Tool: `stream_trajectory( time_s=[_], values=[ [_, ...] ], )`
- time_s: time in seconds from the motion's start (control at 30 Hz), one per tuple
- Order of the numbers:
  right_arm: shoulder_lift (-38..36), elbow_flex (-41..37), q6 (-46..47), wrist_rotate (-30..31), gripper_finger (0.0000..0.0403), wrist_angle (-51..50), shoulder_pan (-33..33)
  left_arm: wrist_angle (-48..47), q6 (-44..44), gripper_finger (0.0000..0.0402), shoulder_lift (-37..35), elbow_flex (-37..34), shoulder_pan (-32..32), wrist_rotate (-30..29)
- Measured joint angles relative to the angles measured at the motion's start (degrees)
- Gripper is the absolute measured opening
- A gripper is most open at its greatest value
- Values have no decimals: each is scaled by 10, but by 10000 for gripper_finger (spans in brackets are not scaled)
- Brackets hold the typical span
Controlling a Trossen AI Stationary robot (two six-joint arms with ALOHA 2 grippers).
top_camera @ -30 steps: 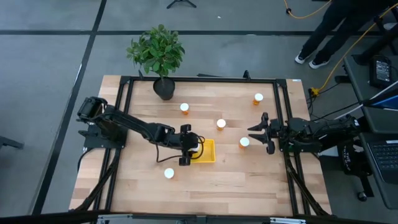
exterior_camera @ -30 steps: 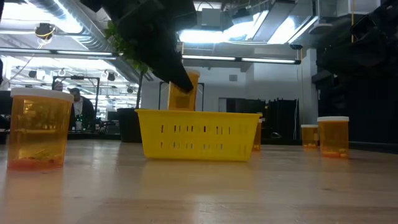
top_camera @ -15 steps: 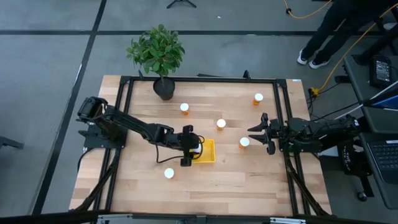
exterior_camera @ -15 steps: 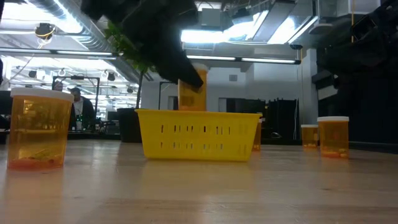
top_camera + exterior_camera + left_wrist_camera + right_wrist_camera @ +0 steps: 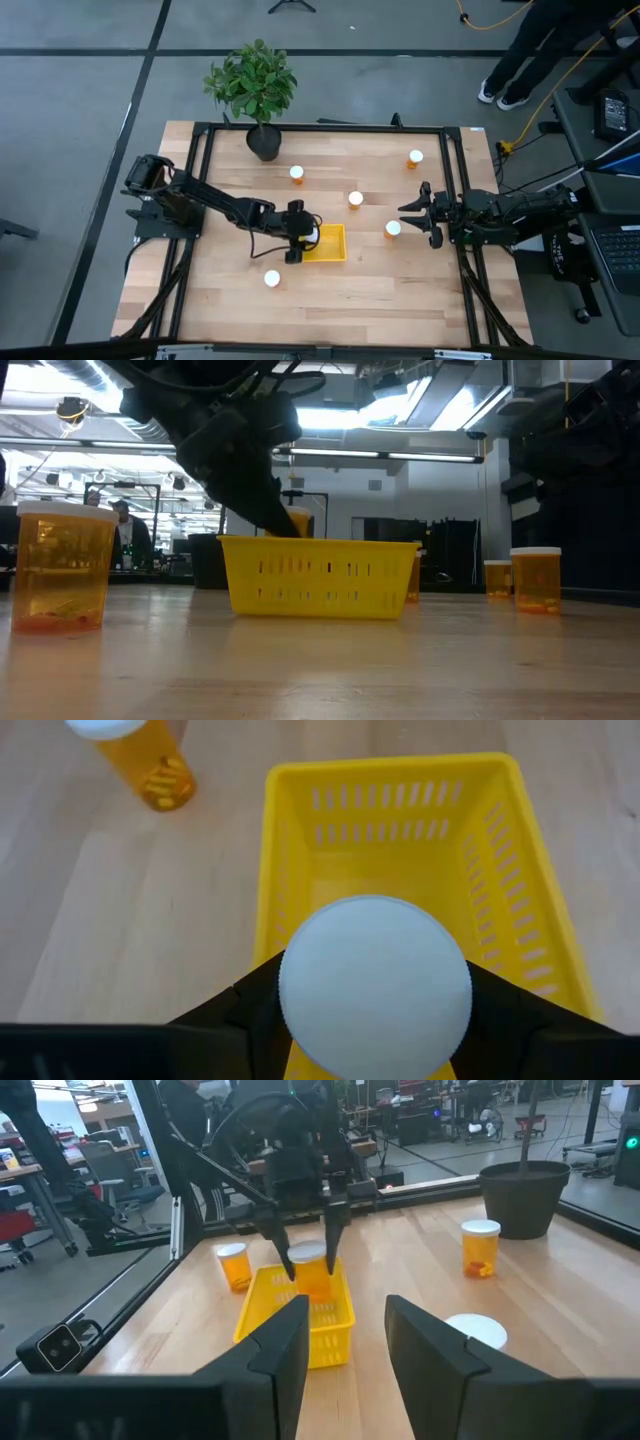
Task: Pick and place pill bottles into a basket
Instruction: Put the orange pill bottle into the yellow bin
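Found the left gripper [image 5: 300, 237] clamped on one pill bottle [image 5: 375, 985], a finger pressed to either side just under the white cap; saw that bottle held upright at the end of the basket [image 5: 335, 243] nearest the left arm, its lower part already below the yellow rim in the low view; could not tell whether its base touched the basket floor.

Counted five more pill bottles standing on the table [image 5: 400, 290] outside the basket: one near the front edge [image 5: 271, 279], one near the plant pot [image 5: 297, 173], one mid-table [image 5: 355, 199], one just beside the right gripper [image 5: 393, 229], one at the far right corner [image 5: 415, 157]; saw nothing else inside the basket.

Noted the right gripper [image 5: 425, 213] waiting at the right edge, fingers spread apart, holding nothing.

Judged the placement close to done, with only the release and lift left.

Judged the main risk to be the near wall: with the bottle so close to it, could catch the rim on letting go and topple out; could also snag a spreading finger on the low wall and drag the light basket; dropped from above the floor, could tip over and roll.
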Motion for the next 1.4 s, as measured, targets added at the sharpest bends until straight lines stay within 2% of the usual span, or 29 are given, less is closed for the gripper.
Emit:
stream_trajectory(
  time_s=[1.4],
  values=[
    [0,0,-1,0,137,0,0,-19,-10,214,6,0,5,0]
  ],
)
